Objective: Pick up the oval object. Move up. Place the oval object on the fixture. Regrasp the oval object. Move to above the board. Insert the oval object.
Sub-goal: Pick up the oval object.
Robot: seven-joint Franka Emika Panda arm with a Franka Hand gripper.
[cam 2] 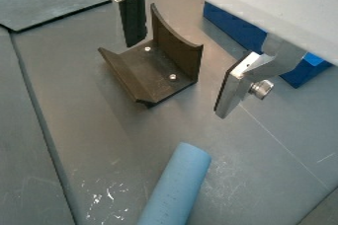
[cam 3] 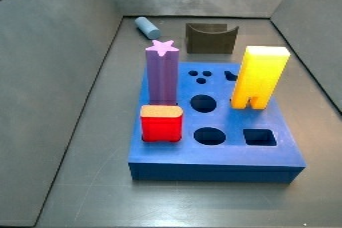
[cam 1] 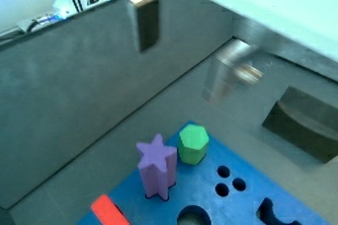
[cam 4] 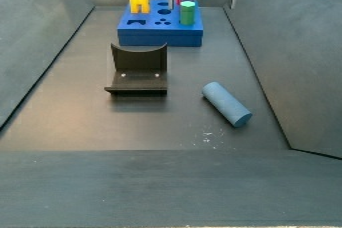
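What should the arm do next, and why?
Probably move over and down toward the oval object, which lies flat on the floor beside the fixture, untouched. The gripper hangs high above, its fingers apart with nothing between them, so reaching the peg seems the first step.

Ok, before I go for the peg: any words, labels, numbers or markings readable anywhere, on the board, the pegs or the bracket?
None: no readable text in any view.
Thick blue board with shaped holes: plain.
Slim grey-blue oval peg, lying on the floor: plain.
Dark L-shaped fixture: only screw heads.
Purple star-topped peg, yellow arch block: plain.
The pincer hangs open above the fixture, unmarked.
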